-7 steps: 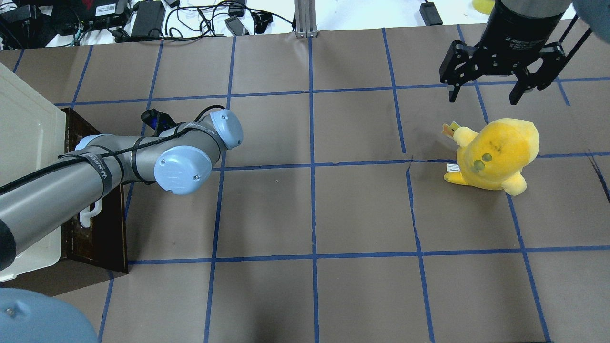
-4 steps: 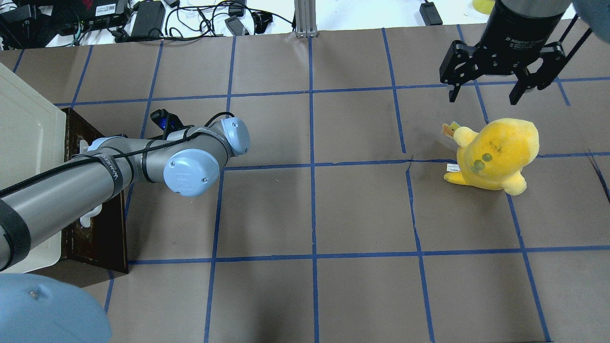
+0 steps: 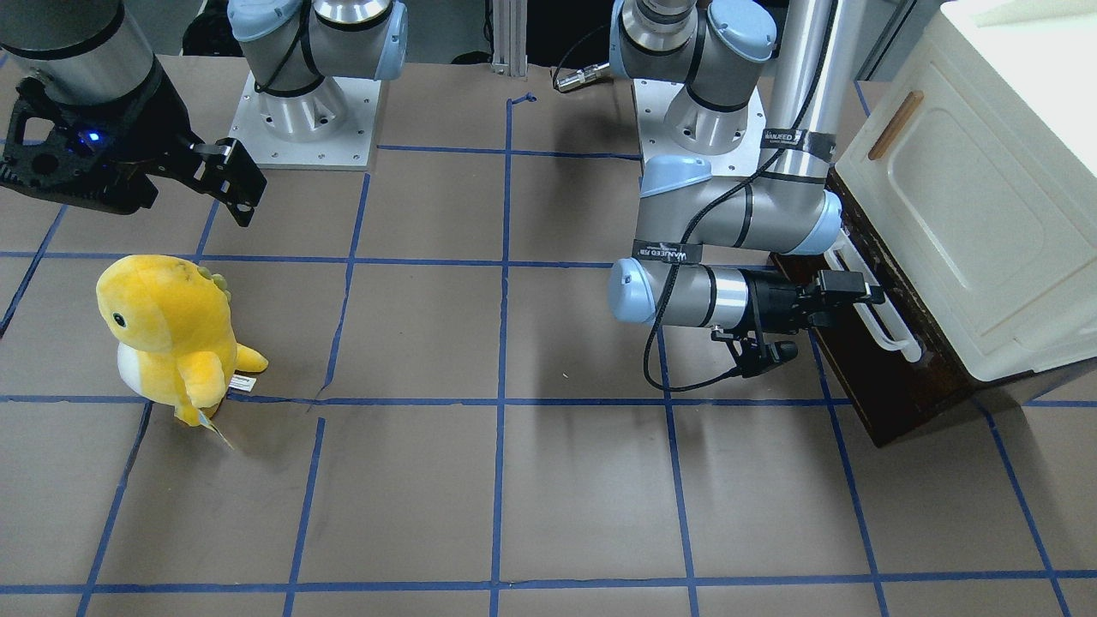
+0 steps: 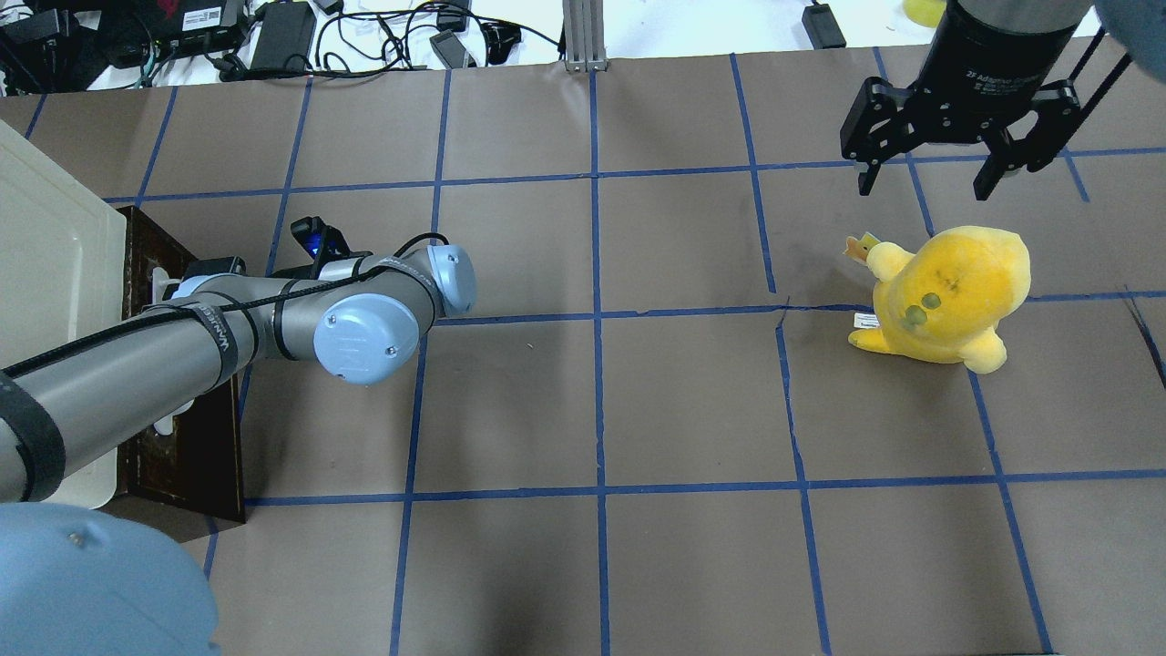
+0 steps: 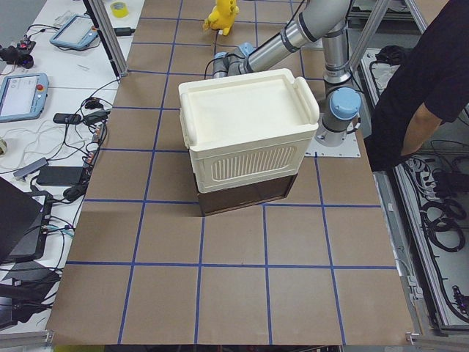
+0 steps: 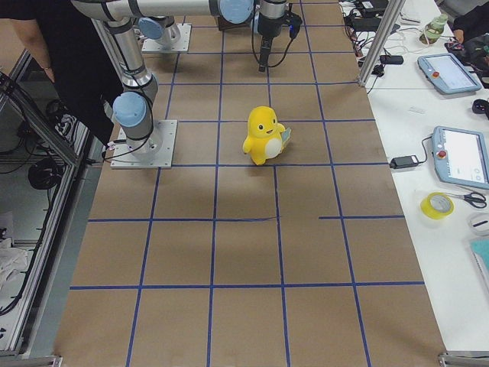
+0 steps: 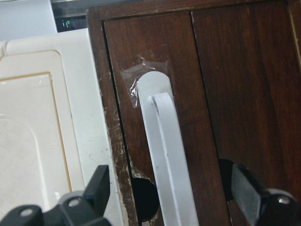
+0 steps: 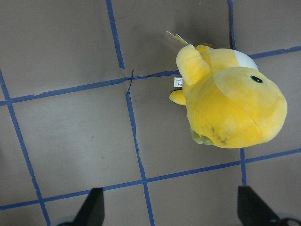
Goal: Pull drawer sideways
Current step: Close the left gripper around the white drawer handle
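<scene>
Lit brightly and evenly from above. Throws soft shadows on the table [image 3: 583, 480] under the left gripper [image 3: 864, 291]. Washes out the white handle [image 7: 165, 160] between its jaws; blurs the fingertips [image 7: 244, 195] close to the lens.

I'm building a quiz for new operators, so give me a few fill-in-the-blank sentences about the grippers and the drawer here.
1. The left gripper is open and straddles the drawer's ____ bar handle.
2. The right gripper hangs open beside a ____ plush toy.
3. The drawer's front is dark ____ wood.

Missing words: white; yellow; brown.
</scene>
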`<state>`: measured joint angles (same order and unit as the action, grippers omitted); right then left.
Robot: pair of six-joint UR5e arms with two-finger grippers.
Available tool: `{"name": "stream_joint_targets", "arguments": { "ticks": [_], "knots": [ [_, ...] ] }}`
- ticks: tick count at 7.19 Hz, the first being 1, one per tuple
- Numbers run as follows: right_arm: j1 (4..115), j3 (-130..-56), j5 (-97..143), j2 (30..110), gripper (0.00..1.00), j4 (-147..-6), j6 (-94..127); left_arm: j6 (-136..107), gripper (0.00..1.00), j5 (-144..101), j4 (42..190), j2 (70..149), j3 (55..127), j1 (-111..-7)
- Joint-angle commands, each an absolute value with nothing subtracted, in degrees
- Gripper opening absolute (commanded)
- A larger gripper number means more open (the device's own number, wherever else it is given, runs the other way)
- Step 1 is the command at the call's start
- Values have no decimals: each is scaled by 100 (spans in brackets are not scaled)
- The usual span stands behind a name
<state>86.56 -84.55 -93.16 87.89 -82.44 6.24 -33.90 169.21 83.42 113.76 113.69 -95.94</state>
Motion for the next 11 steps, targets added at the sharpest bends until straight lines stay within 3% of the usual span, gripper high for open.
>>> {"name": "stream_joint_targets", "arguments": {
  "ticks": [1, 2, 3, 4, 5, 7, 11],
  "knots": [
    [8657, -8455, -9316, 8789, 100, -8244, 624, -3498, 100, 16954, 8358, 11382, 11522, -9466],
    [8649, -8455, -9316, 8789, 100, -8244, 624, -3489, 94, 17111, 8376, 11321, 11496, -9466],
    [8648, -8455, -9316, 8789, 100, -8244, 624, -3498, 81, 17121, 8437, 11303, 11479, -9466],
    [8657, -8455, -9316, 8789, 100, -8244, 624, -3507, 54, 17130, 8437, 11303, 11496, -9466],
    [8657, -8455, -9316, 8789, 100, -8244, 624, -3507, 53, 17130, 8437, 11303, 11487, -9466],
    [8657, -8455, -9316, 8789, 100, -8244, 624, -3516, 38, 17130, 8429, 11294, 11505, -9466],
    [8649, -8455, -9316, 8789, 100, -8244, 624, -3551, 37, 17069, 8420, 11416, 11470, -9475]
  ]
}}
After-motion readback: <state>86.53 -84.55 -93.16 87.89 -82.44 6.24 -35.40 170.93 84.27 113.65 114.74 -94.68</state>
